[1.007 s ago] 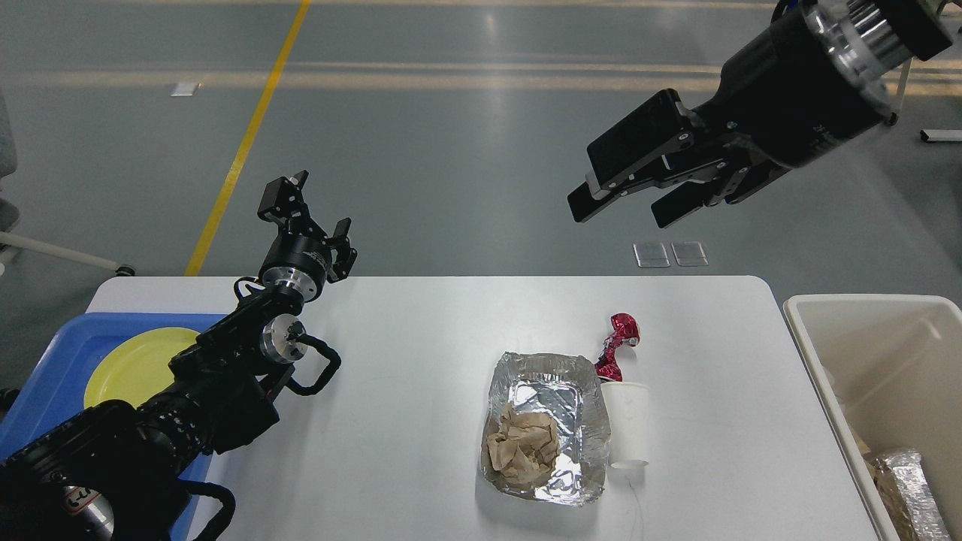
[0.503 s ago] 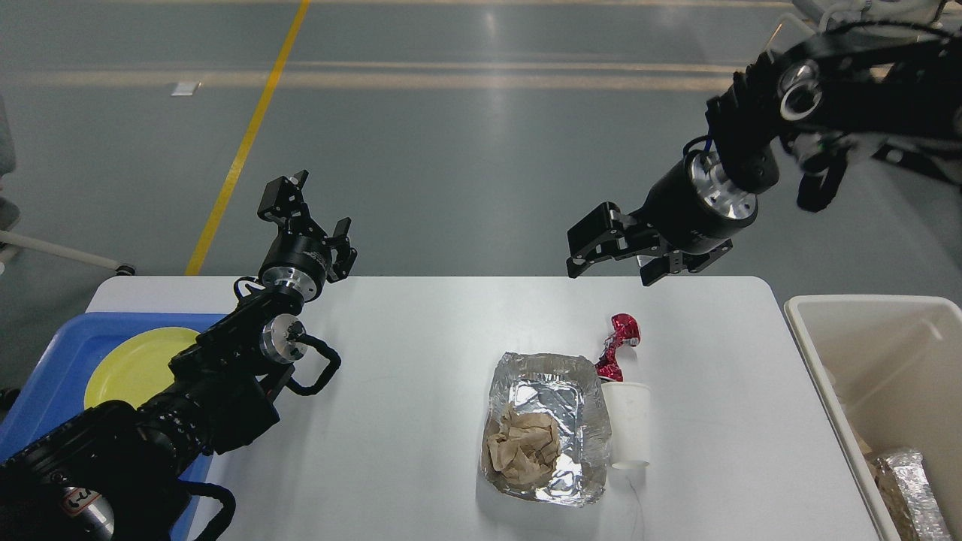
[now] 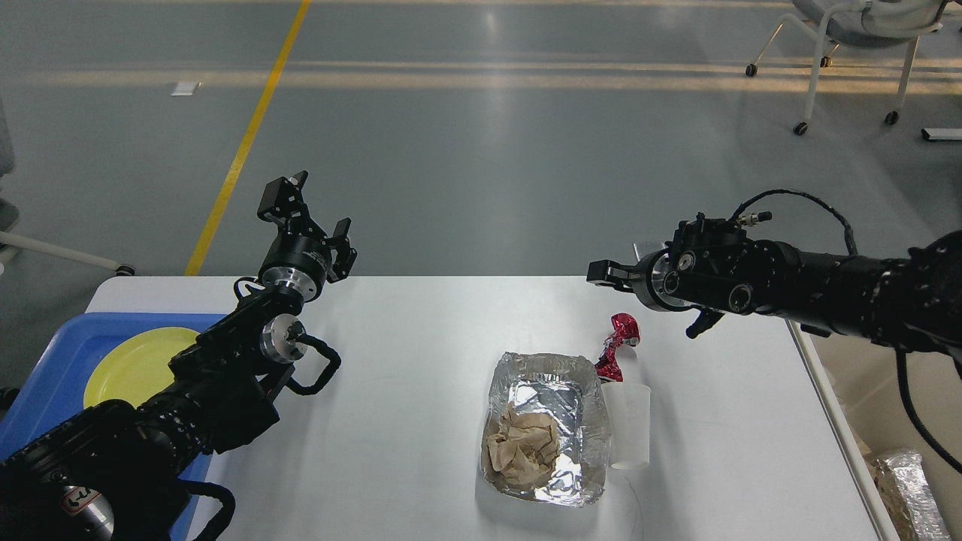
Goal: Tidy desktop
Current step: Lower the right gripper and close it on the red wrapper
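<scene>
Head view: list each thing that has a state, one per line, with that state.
Foil tray: dented, open, holding crumpled brown paper.
Paper cup: lying on its side against the foil tray.
Red foil wrapper: twisted, on the desktop.
Yellow plate: resting in the blue tray.
Left end effector: open, empty.
Right end effector: open, empty.

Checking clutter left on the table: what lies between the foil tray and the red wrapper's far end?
In the head view, only the white paper cup stands beside the foil tray; the red wrapper runs from the cup's far rim outward over bare desktop.
</scene>
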